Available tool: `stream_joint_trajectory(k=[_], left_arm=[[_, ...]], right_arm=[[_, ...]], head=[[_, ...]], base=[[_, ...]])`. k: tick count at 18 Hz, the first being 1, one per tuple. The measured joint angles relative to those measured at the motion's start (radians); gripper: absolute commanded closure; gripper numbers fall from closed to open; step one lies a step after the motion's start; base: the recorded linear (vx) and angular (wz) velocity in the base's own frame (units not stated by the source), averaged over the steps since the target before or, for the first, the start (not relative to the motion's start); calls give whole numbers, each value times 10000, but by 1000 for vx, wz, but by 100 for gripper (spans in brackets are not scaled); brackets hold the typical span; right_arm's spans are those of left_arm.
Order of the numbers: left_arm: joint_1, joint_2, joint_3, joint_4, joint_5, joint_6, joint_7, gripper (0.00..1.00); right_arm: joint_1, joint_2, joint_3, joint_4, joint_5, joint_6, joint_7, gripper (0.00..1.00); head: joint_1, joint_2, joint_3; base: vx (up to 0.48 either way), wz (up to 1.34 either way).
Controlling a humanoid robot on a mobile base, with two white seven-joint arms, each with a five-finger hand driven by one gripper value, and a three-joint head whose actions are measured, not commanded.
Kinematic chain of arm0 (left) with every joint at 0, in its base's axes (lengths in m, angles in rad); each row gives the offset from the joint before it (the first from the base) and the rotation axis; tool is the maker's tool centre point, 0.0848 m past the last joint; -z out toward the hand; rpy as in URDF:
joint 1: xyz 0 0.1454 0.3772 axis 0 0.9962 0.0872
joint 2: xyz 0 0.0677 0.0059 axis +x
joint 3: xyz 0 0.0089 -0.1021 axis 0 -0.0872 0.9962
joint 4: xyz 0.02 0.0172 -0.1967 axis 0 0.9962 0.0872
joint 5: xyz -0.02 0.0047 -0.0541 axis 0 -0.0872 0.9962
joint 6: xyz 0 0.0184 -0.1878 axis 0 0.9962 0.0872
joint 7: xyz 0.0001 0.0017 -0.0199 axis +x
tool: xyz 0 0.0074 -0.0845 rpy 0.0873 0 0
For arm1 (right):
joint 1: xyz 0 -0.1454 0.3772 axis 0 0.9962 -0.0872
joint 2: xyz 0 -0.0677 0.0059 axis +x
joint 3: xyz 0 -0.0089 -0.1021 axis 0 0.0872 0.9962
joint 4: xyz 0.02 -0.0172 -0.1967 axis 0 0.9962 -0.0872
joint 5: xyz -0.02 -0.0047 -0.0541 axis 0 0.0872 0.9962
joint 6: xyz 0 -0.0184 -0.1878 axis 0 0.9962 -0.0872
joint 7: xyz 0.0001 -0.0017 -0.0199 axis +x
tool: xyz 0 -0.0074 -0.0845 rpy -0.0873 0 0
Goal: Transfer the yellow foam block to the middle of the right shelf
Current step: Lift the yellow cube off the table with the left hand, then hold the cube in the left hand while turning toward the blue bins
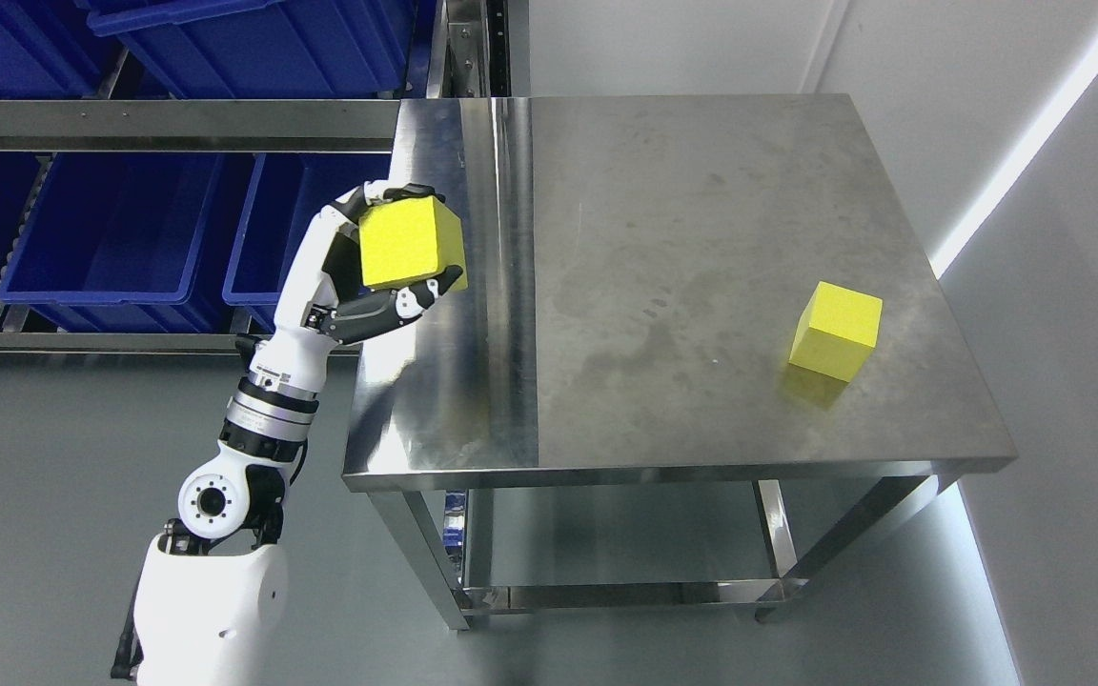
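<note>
White upper-arm shell of the left arm (211,595) at bottom left, nearest the camera. Round elbow joint above it, then a silver-and-black ringed wrist cuff, forearm rising up and right toward the table's left edge. Right arm not visible.

Left hand (368,262) at the table's left edge, about mid-height of frame. Fingers (411,193) curled over the top of a yellow foam block (411,243), thumb (416,293) pressed along its underside; block clamped between them, no gap visible. Block is tilted slightly, held over the left strip of the tabletop; it's well clear of the surface.

Stainless steel table (663,238) fills centre frame, top scuffed and smeared, shiny band down the left portion. Lower crossbars (606,543) under it, legs visible at front.

Second yellow foam cube (835,331) sitting on the tabletop near the right edge, toward the front right corner, well apart from the held block. Resting flat, untouched, faint yellow reflection on the steel just in front of it.

Behind and left of the hand: metal rack (168,124) with roller rails, holding blue plastic bins (115,238) in a lower row, more blue bins on the level above at the top edge. Grey floor at left, white wall at right with a bright diagonal light strip (1035,143).
</note>
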Motion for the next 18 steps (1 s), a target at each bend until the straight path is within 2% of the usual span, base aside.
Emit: stream_joint_trajectory(k=[9, 18], left_arm=[[183, -1, 876, -309, 259, -270, 15, 99], [247, -1, 1588, -442, 304, -191, 25, 99]], right_arm=[[0, 0, 0, 0, 0, 37, 0, 0], [1, 0, 0, 0, 0, -6, -2, 0]], head=[[0, 0, 0], [0, 0, 0]], base=[[-35, 94], [-31, 809]])
